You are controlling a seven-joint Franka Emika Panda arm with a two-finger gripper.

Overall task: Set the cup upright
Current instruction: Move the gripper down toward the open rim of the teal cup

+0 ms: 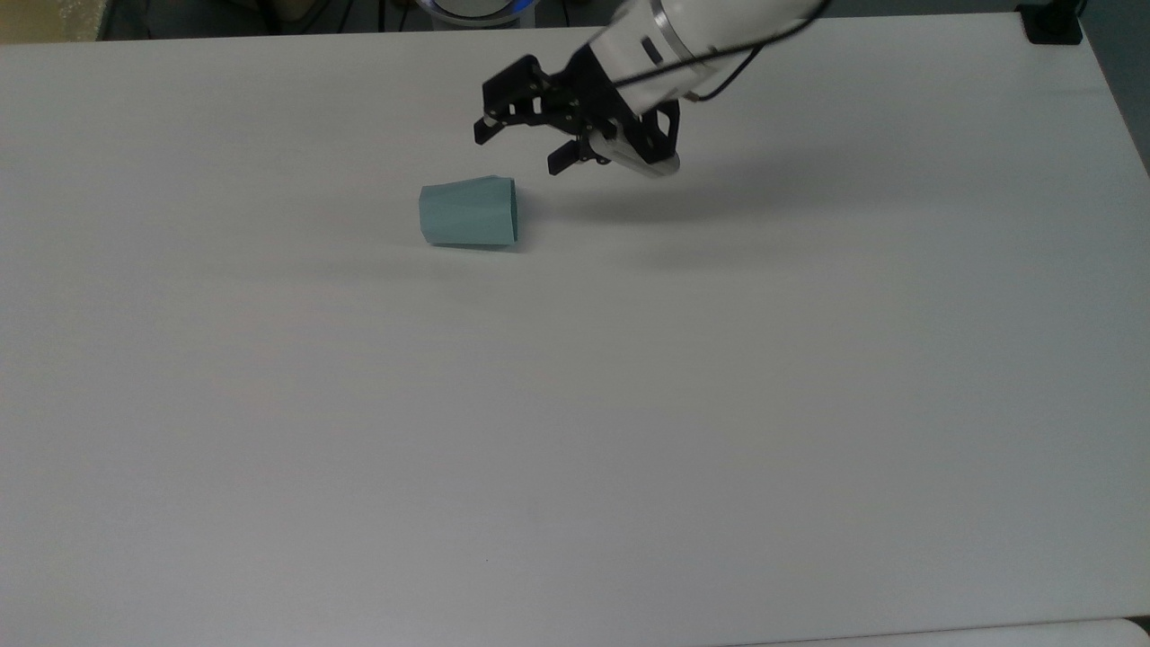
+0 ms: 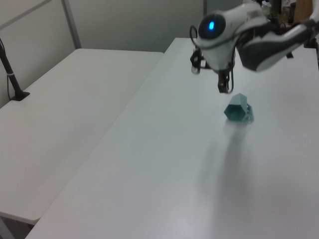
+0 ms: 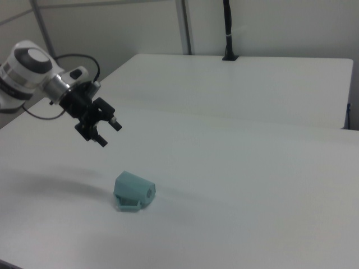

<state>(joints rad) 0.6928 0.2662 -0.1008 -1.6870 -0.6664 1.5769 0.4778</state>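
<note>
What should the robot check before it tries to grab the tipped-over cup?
1. Cup lying on its side, not upright: ok, needs righting.
2. Gripper open: ok, the fingers are spread.
3. Gripper apart from the cup: ok, it hangs above the table in the right view.
4. Handle position: ok, in the right view it faces the camera, low by the table.
5. Room on the table around the cup: ok.
6. Gripper lined up over the cup: not ok, offset toward the top view's upper right.

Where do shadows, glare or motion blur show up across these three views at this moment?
Top view: a soft dark shadow falls on the table to the right of the gripper; the cup is sharp. Left view: the arm is smeared by motion blur, a faint shadow streak runs below the cup, and pale glare sits near the bottom edge. Right view: lighting is even, with a diffuse shadow on the right view's left of the cup.
</note>
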